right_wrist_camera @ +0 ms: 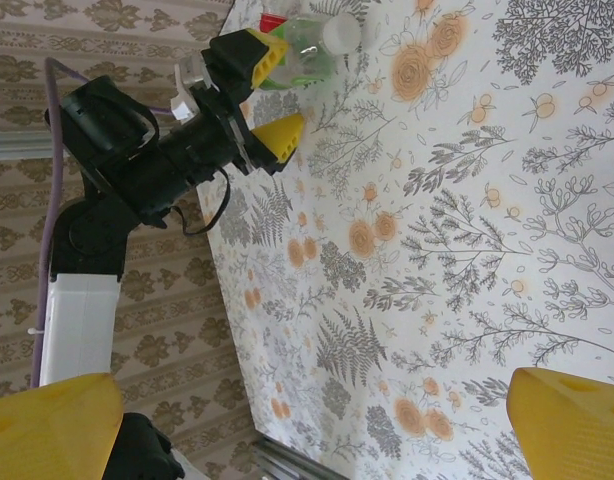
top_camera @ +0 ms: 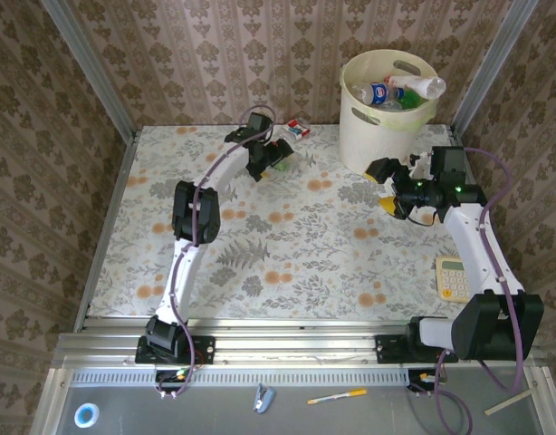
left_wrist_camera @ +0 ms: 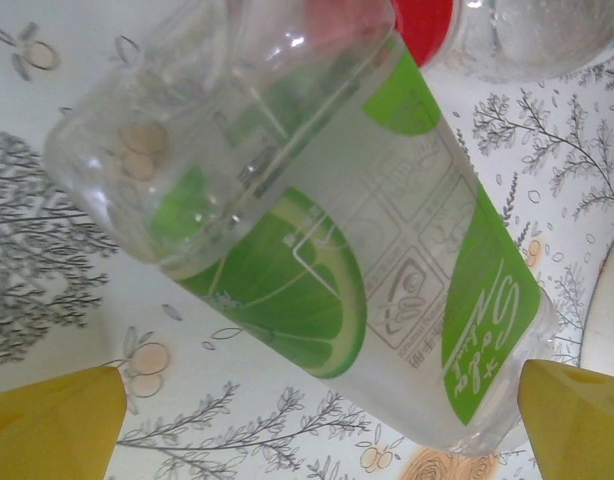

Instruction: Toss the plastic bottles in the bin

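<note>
A clear plastic bottle with a green lime label lies on its side on the flowered table. My left gripper hovers open just short of it, one yellow fingertip on each side and neither touching it. From above, the left gripper sits at the far middle of the table beside that green bottle. A red-labelled bottle lies just behind. The cream bin stands at the far right with several bottles inside. My right gripper is open and holds nothing, raised beside the bin.
A pale yellow calculator lies near the right edge beside the right arm. The right wrist view looks across the table at the left gripper and the green bottle. Patterned walls close the table on three sides.
</note>
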{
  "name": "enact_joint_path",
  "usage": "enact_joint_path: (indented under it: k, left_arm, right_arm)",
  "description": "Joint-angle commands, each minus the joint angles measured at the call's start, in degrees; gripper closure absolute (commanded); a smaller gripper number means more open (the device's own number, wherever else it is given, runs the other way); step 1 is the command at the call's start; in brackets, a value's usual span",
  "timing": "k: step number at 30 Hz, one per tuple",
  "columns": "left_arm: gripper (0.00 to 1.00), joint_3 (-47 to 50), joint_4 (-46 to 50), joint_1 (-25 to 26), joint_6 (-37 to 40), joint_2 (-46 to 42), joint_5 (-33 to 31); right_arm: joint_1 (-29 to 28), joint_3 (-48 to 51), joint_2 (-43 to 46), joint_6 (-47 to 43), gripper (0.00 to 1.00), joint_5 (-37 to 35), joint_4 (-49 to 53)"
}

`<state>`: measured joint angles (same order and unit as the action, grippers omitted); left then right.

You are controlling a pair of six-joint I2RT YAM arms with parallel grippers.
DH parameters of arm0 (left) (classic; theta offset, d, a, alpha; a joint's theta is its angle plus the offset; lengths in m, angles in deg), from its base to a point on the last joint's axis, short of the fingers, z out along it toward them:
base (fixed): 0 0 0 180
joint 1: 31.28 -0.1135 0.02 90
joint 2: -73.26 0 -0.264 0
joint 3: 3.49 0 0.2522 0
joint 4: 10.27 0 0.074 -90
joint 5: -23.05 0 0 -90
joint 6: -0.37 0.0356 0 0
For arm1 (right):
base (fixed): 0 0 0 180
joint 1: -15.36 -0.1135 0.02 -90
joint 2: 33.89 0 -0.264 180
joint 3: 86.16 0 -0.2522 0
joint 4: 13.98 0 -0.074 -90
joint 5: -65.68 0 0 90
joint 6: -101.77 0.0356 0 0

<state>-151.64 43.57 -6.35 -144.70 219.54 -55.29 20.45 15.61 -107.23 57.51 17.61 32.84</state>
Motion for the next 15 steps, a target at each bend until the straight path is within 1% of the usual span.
enact_joint_path:
  k: [1,4,7,9,12,15]
  left_arm:
    - [0.01,-3.7,8.6,-1.2,1.4,0.3,-2.7]
    - [0.03,-2.1,12.6,-1.9,5.0,-0.5,-2.8]
    - [0.07,4.4,13.9,-3.2,9.2,-4.4,-2.7]
    - [0.07,12.0,13.0,-4.2,12.4,-9.0,-3.2]
    - [0.09,22.9,11.5,-6.7,14.8,-16.2,-3.1]
    - [0.09,30.3,10.1,-8.4,17.9,-23.6,-3.4]
  right_arm:
    - [0.1,-2.4,-0.6,-1.4,0.00,1.8,0.0]
    - [0.2,-2.7,-0.5,-1.6,0.00,1.8,0.3]
    - [0.2,-2.7,-0.5,-1.6,0.00,1.7,0.3]
    - [0.3,-2.6,-0.6,-1.5,0.00,1.4,0.3]
    - [0.3,-2.7,-0.8,-1.4,0.00,1.3,0.0]
    - [0.3,-3.0,-1.1,-1.0,0.00,1.4,-0.4]
